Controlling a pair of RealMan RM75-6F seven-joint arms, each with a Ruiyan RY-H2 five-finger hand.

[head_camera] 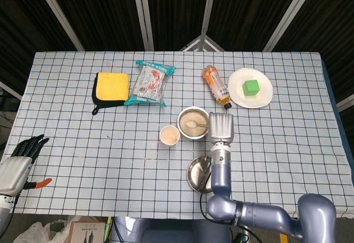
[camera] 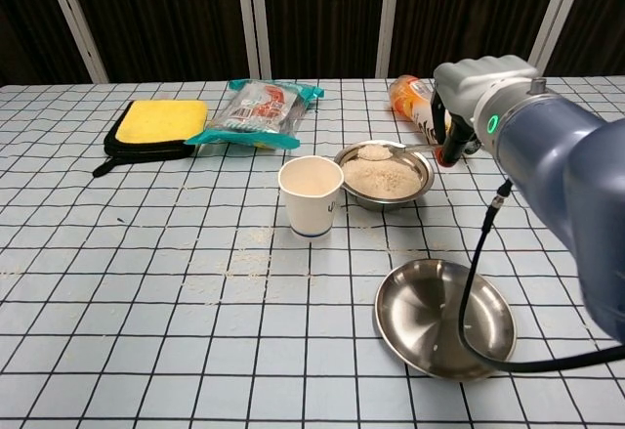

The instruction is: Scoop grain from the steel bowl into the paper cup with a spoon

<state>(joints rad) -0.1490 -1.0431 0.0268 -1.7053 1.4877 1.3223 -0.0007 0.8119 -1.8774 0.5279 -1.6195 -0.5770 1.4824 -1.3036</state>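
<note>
The slim metal spoon (camera: pixel 391 148) is held by its handle in the right hand (camera: pixel 469 97), fingers closed round it, its heaped bowl raised just above the pale grain in the round steel bowl (camera: pixel 385 173) near the table's middle. The spoon looks stiff, light and smooth, so I judge it could twist in the grip; a hold well back on the handle suits it, kept level, because loose grain will slide off at any tilt. The white paper cup (camera: pixel 312 194) stands just left of the steel bowl, apart from it, and looks light enough to tip if its rim is knocked. Spilt grains dot the checked tablecloth (camera: pixel 146 253) around the cup. An empty steel dish (camera: pixel 444 317) lies nearer, an orange drink bottle (camera: pixel 410 102) lies on its side just beyond the hand, and open cloth lies to the left. The left hand (head_camera: pixel 19 163) rests at the near left edge, fingers loosely apart, holding nothing.
</note>
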